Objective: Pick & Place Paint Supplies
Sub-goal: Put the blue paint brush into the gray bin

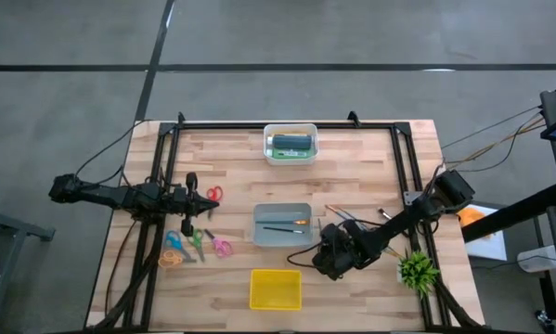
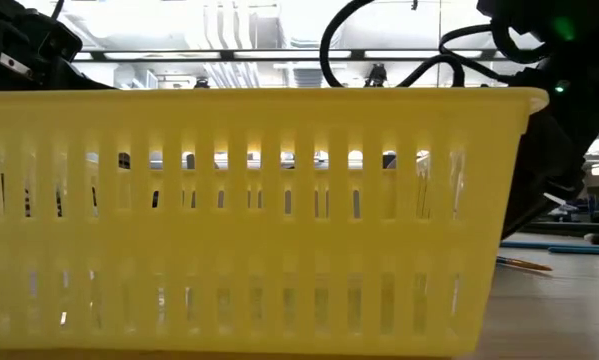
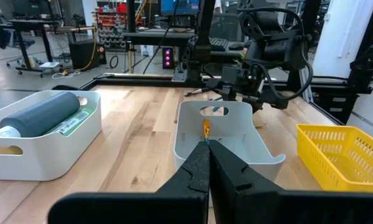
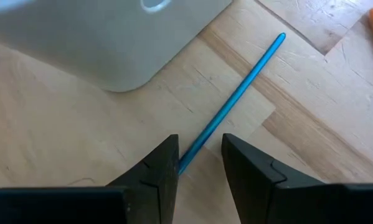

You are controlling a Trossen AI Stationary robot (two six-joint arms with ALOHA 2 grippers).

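Note:
My right gripper is open and low over the table, just right of the grey tray. Its fingers stand on either side of a blue brush handle that lies flat on the wood beside the tray's corner. Two brushes lie in the tray. More brushes lie on the table to its right. A dark tube and a green tube lie in the white bin at the far edge. My left gripper is shut and waits at the table's left. My right gripper comes at the blue brush from above, pointing down, with its fingers across the handle. The handle runs close along one finger's inner edge. Whether the finger touches it, I cannot tell. The brush lies flat on the table.
A yellow basket stands at the near edge and fills the low view. Several scissors lie near the left gripper. A green spiky plant stands at the near right, beside my right arm.

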